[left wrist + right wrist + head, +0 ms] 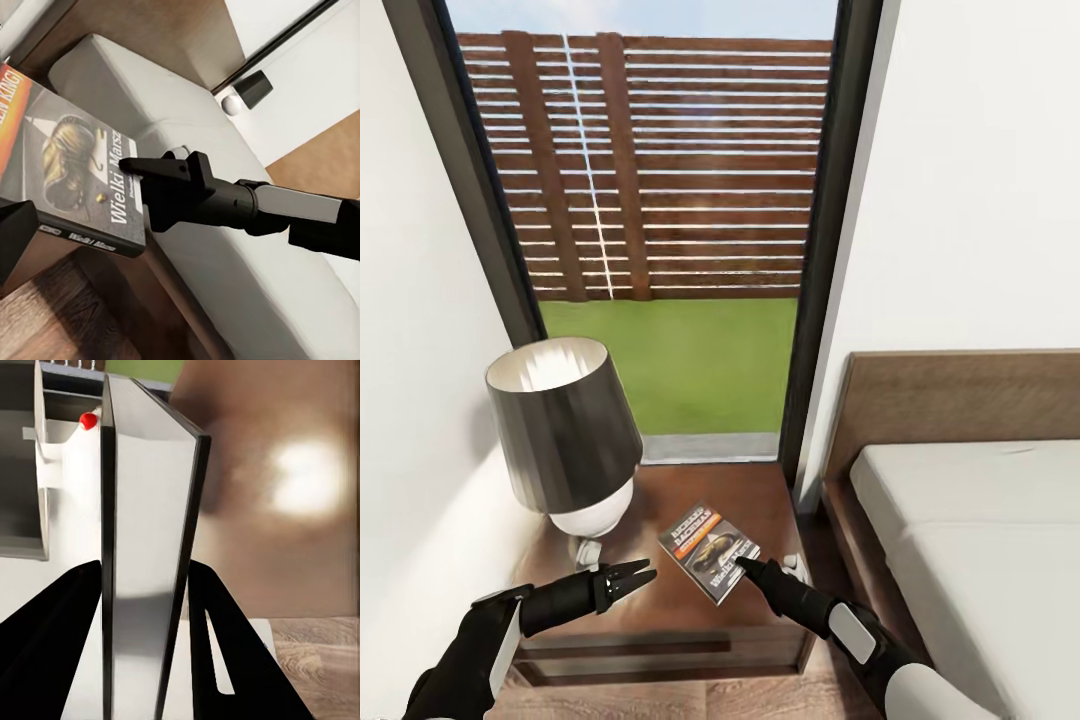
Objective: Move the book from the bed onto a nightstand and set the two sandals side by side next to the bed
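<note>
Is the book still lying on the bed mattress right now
No, the book is over the top of the nightstand beside the lamp, with the right gripper at its edge, and the bed is off to the side.

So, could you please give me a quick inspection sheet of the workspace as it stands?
Surface: nightstand, glossy brown top.
Job's things: book over the nightstand, cover up; bed to the right.
Clutter: lamp at the nightstand's back left.
Grippers: right pincer shut on the book's edge; left pincer open, beside the book.
Cables: nothing seen.
Surroundings: window with fence and lawn, white walls.
</note>
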Robot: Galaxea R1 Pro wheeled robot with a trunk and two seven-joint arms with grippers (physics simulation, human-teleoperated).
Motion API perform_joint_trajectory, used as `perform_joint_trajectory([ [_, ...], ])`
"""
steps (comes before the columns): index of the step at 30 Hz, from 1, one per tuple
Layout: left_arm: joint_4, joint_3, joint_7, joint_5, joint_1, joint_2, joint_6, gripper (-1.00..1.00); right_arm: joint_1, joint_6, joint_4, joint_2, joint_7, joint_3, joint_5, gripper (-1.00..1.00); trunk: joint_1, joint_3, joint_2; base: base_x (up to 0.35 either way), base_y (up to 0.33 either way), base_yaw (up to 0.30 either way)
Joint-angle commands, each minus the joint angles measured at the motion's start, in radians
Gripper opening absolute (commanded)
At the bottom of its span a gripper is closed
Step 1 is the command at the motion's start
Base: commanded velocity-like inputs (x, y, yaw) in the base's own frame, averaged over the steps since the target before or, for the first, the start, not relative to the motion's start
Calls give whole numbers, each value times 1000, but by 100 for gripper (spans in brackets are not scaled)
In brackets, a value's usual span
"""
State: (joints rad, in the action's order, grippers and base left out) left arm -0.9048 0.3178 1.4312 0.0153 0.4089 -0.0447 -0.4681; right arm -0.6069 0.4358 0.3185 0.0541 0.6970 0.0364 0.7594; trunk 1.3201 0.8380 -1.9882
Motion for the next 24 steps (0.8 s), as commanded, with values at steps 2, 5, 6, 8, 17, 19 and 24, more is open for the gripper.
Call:
perform_joint_trajectory([
  [2,0,1,5,2,1,0,-11,100,-1,7,1,0,-2,3,12,-100,8,7,-15,0,0,0],
  [5,0,1,5,2,1,0,-11,100,-1,7,1,0,-2,3,12,-100,19,17,-36,0,0,0],
  [6,0,1,5,2,1,0,-11,100,-1,7,1,0,-2,3,12,-100,23,20,-43,0,0,0],
  [8,0,1,5,2,1,0,-11,100,-1,7,1,0,-2,3,12,-100,23,20,-43,0,0,0],
  [17,0,3,5,2,1,0,-11,100,-1,7,1,0,-2,4,12,-100,23,20,-43,11,0,0],
  [19,0,2,5,2,1,0,-11,100,-1,7,1,0,-2,4,12,-100,23,20,-43,261,0,0],
  [24,0,3,5,2,1,0,-10,100,-1,7,1,0,-2,4,12,-100,23,20,-43,116,0,0],
])
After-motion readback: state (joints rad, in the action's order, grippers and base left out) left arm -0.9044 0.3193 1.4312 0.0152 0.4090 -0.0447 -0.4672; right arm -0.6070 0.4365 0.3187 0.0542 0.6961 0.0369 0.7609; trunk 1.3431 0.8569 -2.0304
